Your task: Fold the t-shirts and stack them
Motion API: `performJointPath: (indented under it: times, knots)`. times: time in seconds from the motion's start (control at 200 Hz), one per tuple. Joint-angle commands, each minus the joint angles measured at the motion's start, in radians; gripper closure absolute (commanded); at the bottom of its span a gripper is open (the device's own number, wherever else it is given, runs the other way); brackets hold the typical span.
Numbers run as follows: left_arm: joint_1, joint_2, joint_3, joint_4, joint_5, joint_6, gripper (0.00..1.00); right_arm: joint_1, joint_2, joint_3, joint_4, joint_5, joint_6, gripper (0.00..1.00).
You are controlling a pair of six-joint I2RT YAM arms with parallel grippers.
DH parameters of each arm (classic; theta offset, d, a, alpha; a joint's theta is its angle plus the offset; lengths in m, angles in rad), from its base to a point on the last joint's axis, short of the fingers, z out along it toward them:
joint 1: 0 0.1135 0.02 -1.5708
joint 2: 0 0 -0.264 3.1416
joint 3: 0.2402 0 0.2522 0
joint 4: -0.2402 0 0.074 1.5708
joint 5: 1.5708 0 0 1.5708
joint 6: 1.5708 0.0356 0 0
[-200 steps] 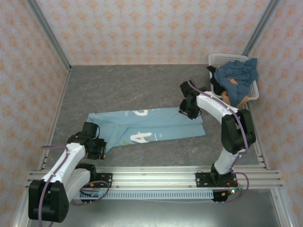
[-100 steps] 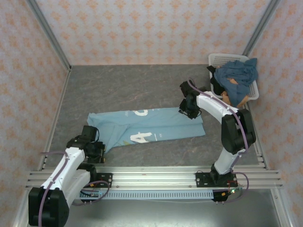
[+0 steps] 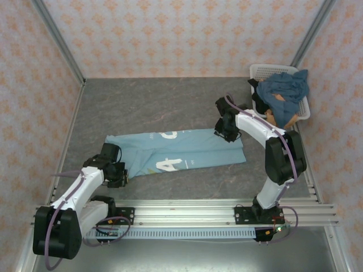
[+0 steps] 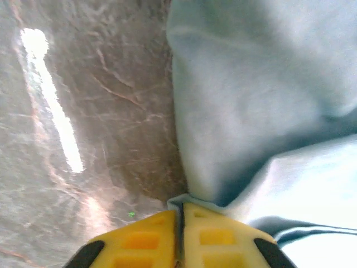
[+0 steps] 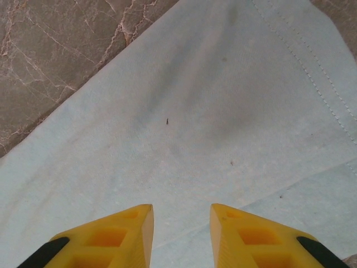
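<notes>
Only readable marking is the big white print on the light sky-blue t-shirt point(image 3: 193, 148), seen from the top camera. One large character point(image 3: 170, 165) near the shirt's near edge reads as a 4. A small print line point(image 3: 191, 163) sits just right of it, too small to read. A second large character point(image 3: 168, 135) at the far edge is curved and partly cut by the fold, maybe C or 0, cannot tell which.

Top camera looks down; wrist cameras closely face the same t-shirt point(image 3: 198, 150).
</notes>
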Motion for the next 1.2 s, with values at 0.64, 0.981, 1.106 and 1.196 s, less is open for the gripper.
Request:
performJointPath:
  times: [0.64,0.981,1.106,1.196]
  knots:
    - [-0.058,-0.219,0.11,-0.418,0.018,0.116,1.0,0.004,-0.001,0.0,0.002,0.024,0.004,0.7]
    - [-0.144,-0.114,0.152,-0.319,-0.007,0.126,1.0,0.005,-0.014,-0.022,0.011,0.015,0.005,0.7]
    - [-0.143,-0.067,0.186,-0.273,-0.042,0.154,1.0,0.005,-0.025,-0.036,0.012,0.012,0.004,0.7]
    - [-0.141,0.015,0.25,-0.259,-0.065,0.218,1.0,0.006,-0.032,-0.042,0.009,0.012,0.002,0.7]
